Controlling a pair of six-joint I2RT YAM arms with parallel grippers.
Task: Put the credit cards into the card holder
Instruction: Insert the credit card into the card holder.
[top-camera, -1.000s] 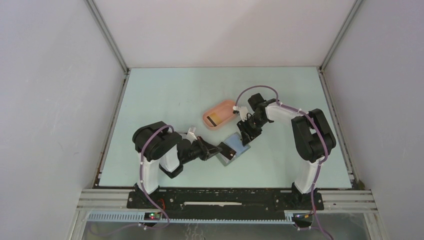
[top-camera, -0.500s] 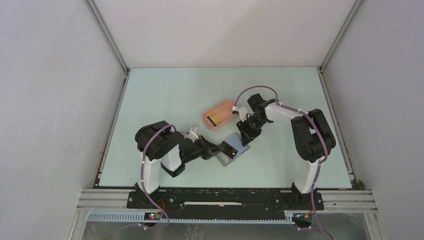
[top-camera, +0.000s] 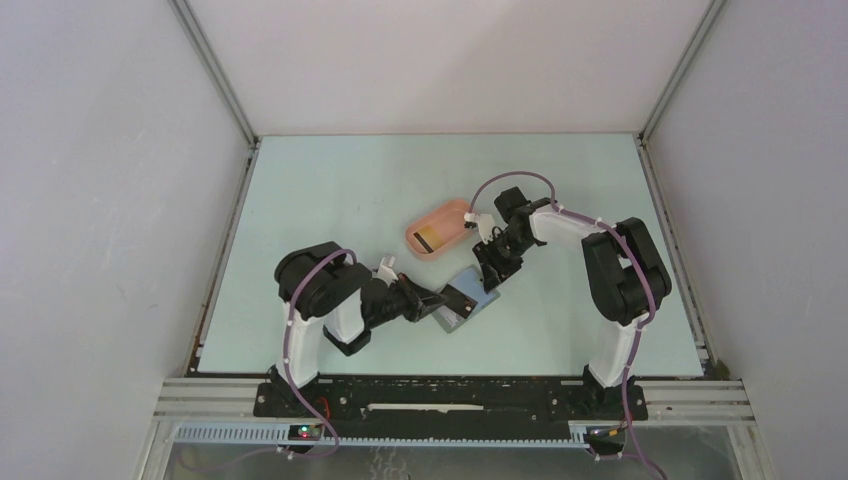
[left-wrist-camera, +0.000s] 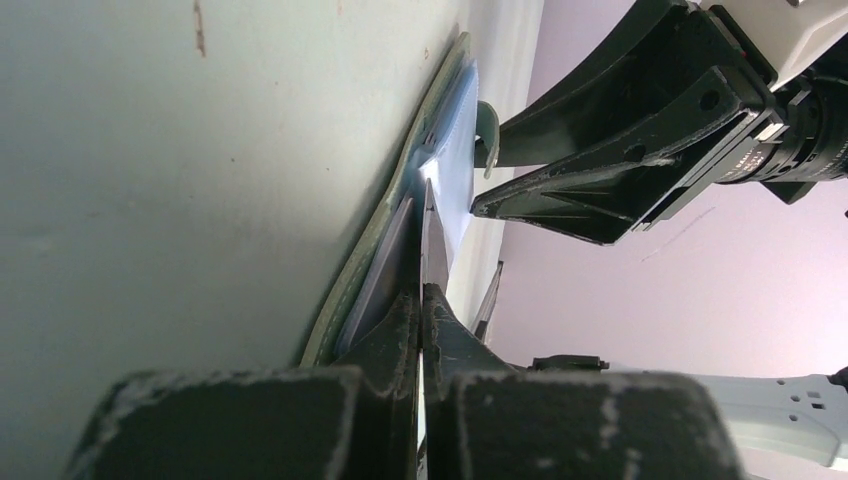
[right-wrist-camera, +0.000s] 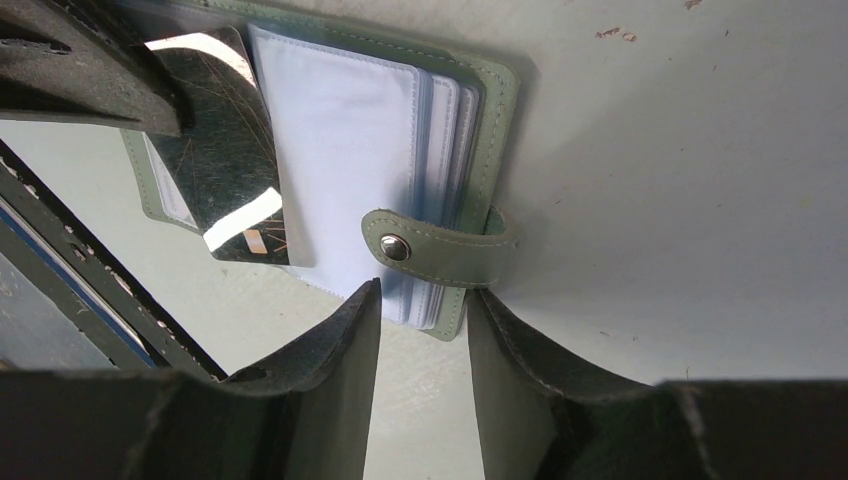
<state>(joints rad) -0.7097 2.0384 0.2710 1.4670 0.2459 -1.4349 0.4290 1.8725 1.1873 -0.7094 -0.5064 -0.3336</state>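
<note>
- Currently: pale green table carries everything; the work sits near its middle, toward the near edge.
- Right gripper: jaws partly apart, straddling the snap tab at one edge of the holder, clamped on nothing that I can see.
- Left gripper: fully closed, pinching a card by its near end.
- Pink oblong plastic tray: just beyond the holder, toward the far edge.
- Grey-green folding card holder: lying open and flat, clear sleeves looking empty.
- Dark glossy card: lying over the holder's inner face; whether it has entered a sleeve, cannot tell.
- Yellowish-tan card: in the tray, untouched.
- Judgement: first insertion under way, none confirmed; at least one card left.
</note>
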